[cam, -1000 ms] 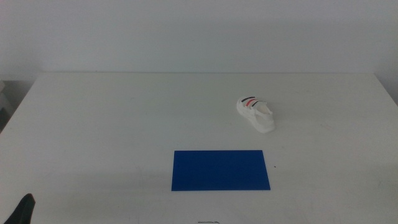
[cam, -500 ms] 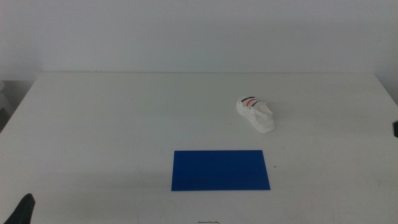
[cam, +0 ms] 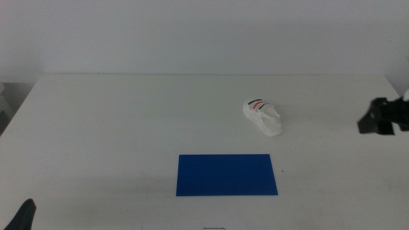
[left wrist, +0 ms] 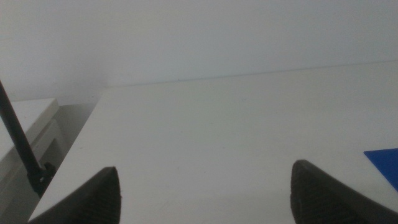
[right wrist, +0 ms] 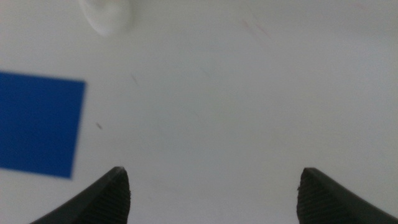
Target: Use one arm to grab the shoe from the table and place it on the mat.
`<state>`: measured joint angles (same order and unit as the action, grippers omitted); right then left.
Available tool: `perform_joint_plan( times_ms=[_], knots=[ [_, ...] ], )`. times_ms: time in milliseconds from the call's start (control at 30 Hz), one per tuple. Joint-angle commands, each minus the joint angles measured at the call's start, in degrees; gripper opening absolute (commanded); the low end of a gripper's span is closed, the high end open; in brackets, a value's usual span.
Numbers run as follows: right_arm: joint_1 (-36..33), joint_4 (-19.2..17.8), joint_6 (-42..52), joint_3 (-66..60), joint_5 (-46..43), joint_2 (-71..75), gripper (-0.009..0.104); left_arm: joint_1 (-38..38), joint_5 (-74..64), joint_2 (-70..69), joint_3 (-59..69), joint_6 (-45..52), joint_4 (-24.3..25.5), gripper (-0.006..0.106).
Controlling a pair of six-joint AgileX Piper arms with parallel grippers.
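The white shoe (cam: 262, 117) with dark and red straps lies on the table (cam: 128, 121), right of centre and behind the blue mat (cam: 227, 174). My right gripper (cam: 367, 121) comes in from the right edge, well to the right of the shoe and apart from it. In the right wrist view its jaws stand open and empty (right wrist: 214, 199), with one end of the shoe (right wrist: 107, 14) and one end of the mat (right wrist: 37, 124) ahead. My left gripper (cam: 25, 216) waits at the bottom left corner, open and empty (left wrist: 208, 193).
The white wall rises behind the table's far edge. In the left wrist view a corner of the mat (left wrist: 385, 160) shows, and a white box (left wrist: 28, 124) stands beyond the table's left edge.
My right arm has come into the middle view from the right edge and moved left toward the shoe. The shoe, the mat and the left gripper have not moved.
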<state>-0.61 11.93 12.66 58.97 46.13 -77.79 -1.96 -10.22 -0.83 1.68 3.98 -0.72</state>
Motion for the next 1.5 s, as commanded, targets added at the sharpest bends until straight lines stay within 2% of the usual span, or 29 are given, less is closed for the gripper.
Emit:
perform_joint_plan(
  times_ms=[0,167,433,767,1100,1300,1400,1467],
  knots=[
    [-0.1,3.8,3.6,3.1,-4.6,-0.3,0.094,-0.2,4.8,-1.1,-0.2,-0.8,-0.5,0.094],
    [-4.3,2.7,6.6,11.8,-4.3,-7.7,0.094,-0.2,4.8,-1.1,-0.2,-0.8,-0.5,0.094],
    [-13.7,-4.0,3.6,29.1,-2.9,-24.2,0.094,-0.2,4.8,-1.1,-0.2,-0.8,-0.5,0.094],
    [-16.9,-5.0,1.6,49.6,3.7,-41.5,0.094,-0.2,4.8,-1.1,-0.2,-0.8,-0.5,0.094],
    [-18.5,-5.3,1.6,52.5,1.0,-48.9,0.094,-0.2,4.8,-1.1,-0.2,-0.8,-0.5,0.094],
    [-18.7,-6.7,1.6,52.5,-0.8,-51.1,0.094,-0.2,4.8,-1.1,-0.2,-0.8,-0.5,0.094],
    [-18.7,-7.9,1.6,52.5,-0.6,-51.6,0.089,-0.2,4.8,-1.1,-0.2,-0.8,-0.5,0.094],
    [-18.7,-8.7,1.7,52.5,-0.7,-51.8,0.078,-0.2,4.8,-1.1,-0.2,-0.8,-0.5,0.094]
  ],
)
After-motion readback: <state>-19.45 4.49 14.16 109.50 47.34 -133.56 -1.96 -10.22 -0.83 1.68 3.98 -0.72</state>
